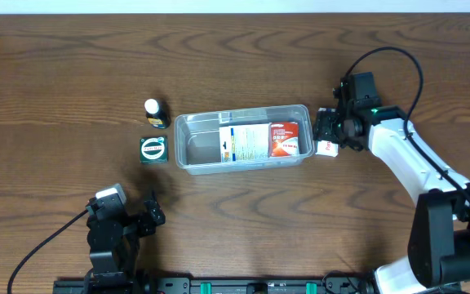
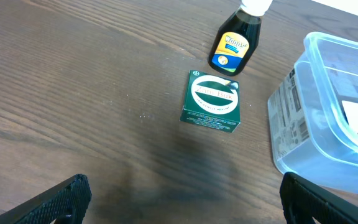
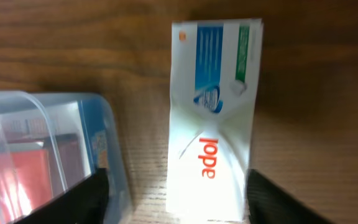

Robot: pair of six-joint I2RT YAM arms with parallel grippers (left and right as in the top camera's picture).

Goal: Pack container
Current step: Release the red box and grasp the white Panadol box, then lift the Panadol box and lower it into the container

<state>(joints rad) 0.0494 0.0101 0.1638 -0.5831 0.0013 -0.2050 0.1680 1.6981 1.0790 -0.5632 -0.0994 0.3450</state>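
The clear plastic container (image 1: 188, 157) lies mid-table and holds a white box and a red box (image 1: 284, 139). It also shows in the left wrist view (image 2: 297, 130) and the right wrist view (image 3: 104, 124). My right gripper (image 1: 330, 131) is open and hangs over a white box with blue, green and red print (image 3: 213, 130), just right of the container. The box lies on the table between the two fingers. My left gripper (image 1: 141, 220) is open and empty near the front edge. A green box (image 2: 211, 102) and a dark bottle (image 2: 232, 46) lie left of the container.
The wooden table (image 1: 72, 73) stretches wide behind and to the left. The right arm's black cable (image 1: 406, 57) loops above the back right. The arm bases stand at the front edge.
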